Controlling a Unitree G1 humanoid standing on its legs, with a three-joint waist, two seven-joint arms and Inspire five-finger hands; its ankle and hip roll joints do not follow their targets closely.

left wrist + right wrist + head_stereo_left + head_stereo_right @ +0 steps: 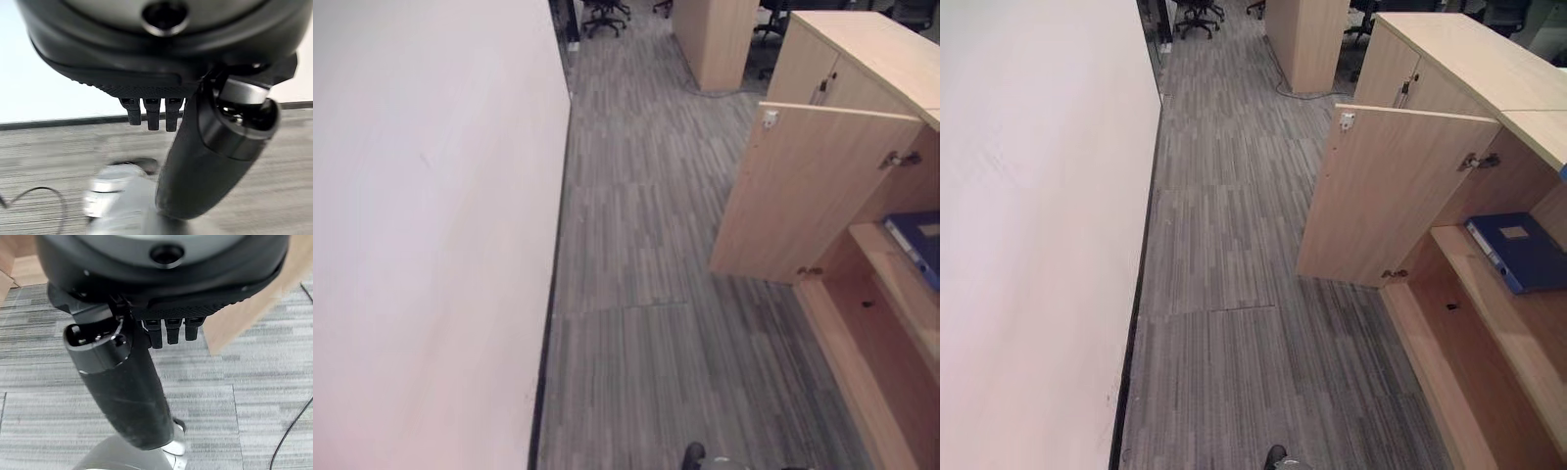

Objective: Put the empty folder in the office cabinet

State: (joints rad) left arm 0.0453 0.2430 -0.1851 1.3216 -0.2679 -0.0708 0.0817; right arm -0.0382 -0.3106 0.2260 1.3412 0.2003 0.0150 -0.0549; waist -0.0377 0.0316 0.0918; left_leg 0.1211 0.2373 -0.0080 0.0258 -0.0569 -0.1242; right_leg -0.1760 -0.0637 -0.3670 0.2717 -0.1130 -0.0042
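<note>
Wall (421, 245): white, running along the left with a dark skirting. Floor (1224, 294): grey striped carpet, open between wall and cabinet. Cabinet (1459, 59): pale wood, on the right, its door (1386, 196) swung wide out over the carpet; an upper shelf (1498, 294) and a lower compartment stand exposed. Pillar (1307, 39): pale wood, at the far end, with office chairs (605, 15) near it. Folder (1523, 250): blue, lying flat on the shelf inside the cabinet, near the shelf's front edge; with another blue one still on top of the cabinet, the task appears not yet done, with the door not yet closed. Risks, as judgement: the folder sits close to the shelf's lip, so a knock from an arm or from the door could tip it to the lower compartment; the outswung door stands in the walking path and could be struck in a turn; swinging it shut against a protruding folder could jam it. Left hand (161, 83): over bare carpet, fingers (152, 113) straight, thumb extended, holding and touching nothing. Right hand (161, 308): likewise over carpet near the door's edge, its fingers straight, thumb out, nothing held.
</note>
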